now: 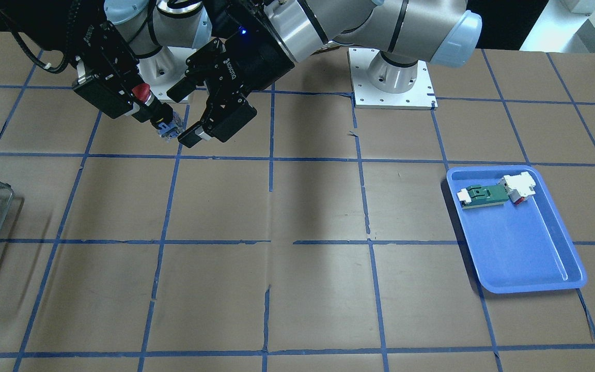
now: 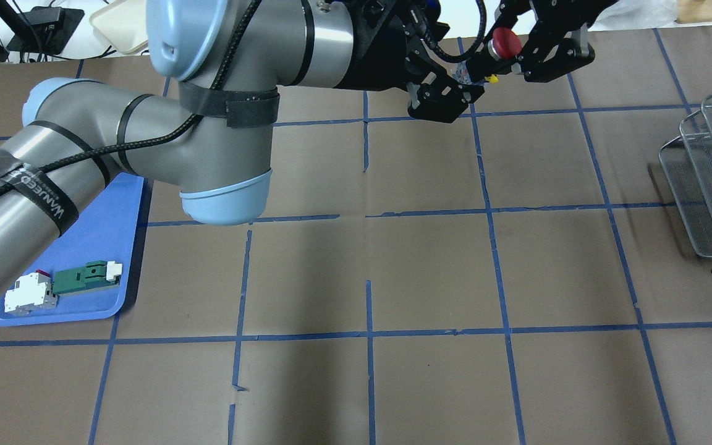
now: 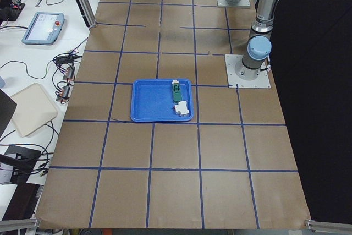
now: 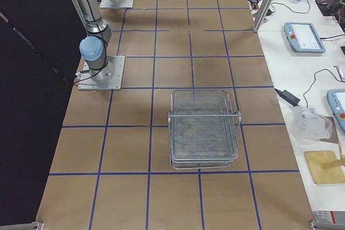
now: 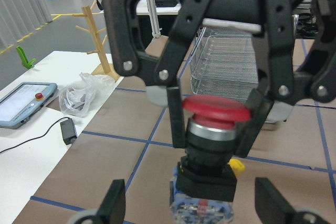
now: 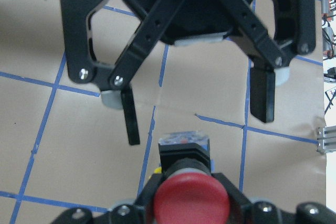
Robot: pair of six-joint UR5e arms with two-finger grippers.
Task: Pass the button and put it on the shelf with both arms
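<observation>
Paper, brown and ruled with blue tape, covers the bench [image 1: 318,289]. Up over the middle of the bench's width, toward the bench's right end, the two arms come nose to nose in the air. The right gripper [image 1: 144,103] is clamped on the small push button with the round red mushroom cap, black collar and bluish-clear back block [image 1: 154,110]. It pinches the button at the collar just under the cap, with the block pointing at the other arm. The left gripper [image 1: 181,116] has its jaws spread wide, one finger to either side of that block and clear of it, holding nothing. The silvery wire-mesh shelf [image 2: 708,179] sits on the bench at the right end, well apart from the button. At the left end lies a blue plastic tray [image 1: 530,248]. A flat green-and-white part [image 1: 483,195] and a white block with a red bit [image 1: 518,186] lie touching each other in its robot-side end.
</observation>
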